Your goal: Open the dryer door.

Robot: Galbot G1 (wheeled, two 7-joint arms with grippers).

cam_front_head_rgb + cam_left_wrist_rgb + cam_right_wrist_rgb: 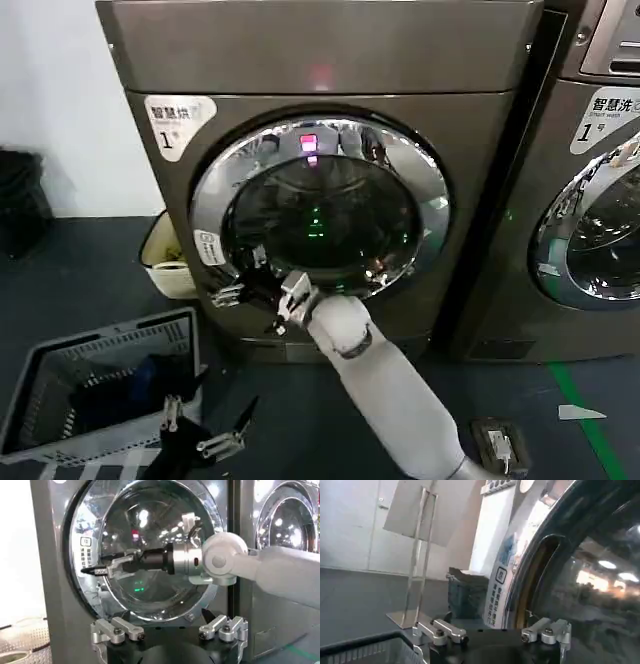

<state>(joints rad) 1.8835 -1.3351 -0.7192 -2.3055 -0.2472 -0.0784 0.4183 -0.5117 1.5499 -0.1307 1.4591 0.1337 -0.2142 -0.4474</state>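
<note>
Squarely ahead stand two machines: the dark bronze-grey boxy dryer and a lighter grey neighbouring machine just off its right side. One round chrome-ringed dryer door sits nearly flush, a thin gap showing along its left rim. The right gripper reaches that lower-left rim, fingers parted, grasping nothing. The left gripper hangs low, spread open, beside one grey slatted plastic basket on open dark floor.

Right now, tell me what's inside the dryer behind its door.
The dryer door looks shut; its dark glass shows mainly reflections and a green glow. The drum's contents cannot be made out. The right gripper is at the door's lower left rim.
</note>
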